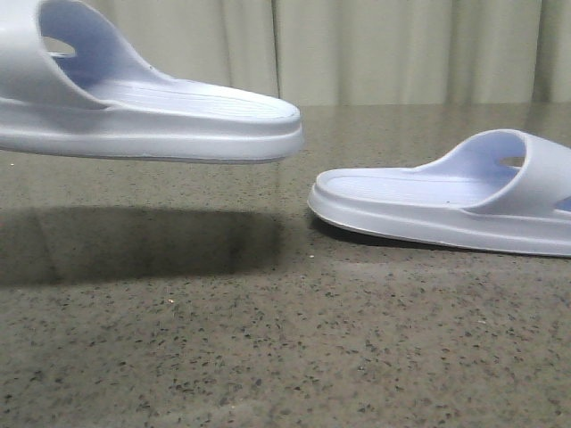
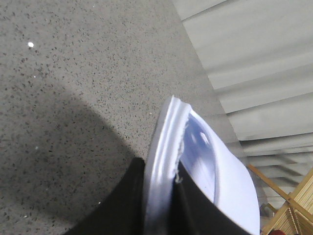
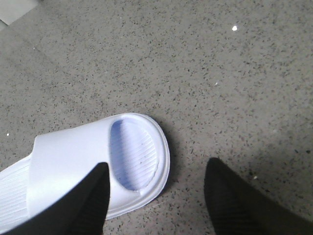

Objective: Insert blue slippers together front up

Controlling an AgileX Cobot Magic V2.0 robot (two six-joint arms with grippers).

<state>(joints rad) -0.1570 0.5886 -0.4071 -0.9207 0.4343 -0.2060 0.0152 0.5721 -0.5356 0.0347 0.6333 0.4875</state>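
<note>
One of the blue slippers, the left slipper (image 1: 152,111), hangs clear of the counter (image 1: 268,357) at about ten o'clock in the front view, its sole level and its shadow spread on the speckled stone beneath it. The left wrist view shows why: the left gripper (image 2: 159,196) has its jaws closed on the slipper's edge, one dark finger on each side of the sole rim. The right slipper (image 1: 446,201) lies flat on the counter at about three o'clock in the front view, heel end pointing toward the lifted one, the two well apart and not touching. The right gripper (image 3: 156,196) hovers above it with jaws spread wide and holding nothing; one finger (image 3: 90,200) overlaps the strap in the right wrist view, the other stands over bare counter beside the slipper. The main risk, as I judge it, is on the left: the hold is only on a thin foam rim, so the slipper could pivot or slip out if swung quickly. On the right, the jaws sit off-centre, so closing from here might catch only the strap edge or nudge the slipper sideways. A skewed grasp on either would leave the pair misaligned when pushed together, fronts not matching.
</note>
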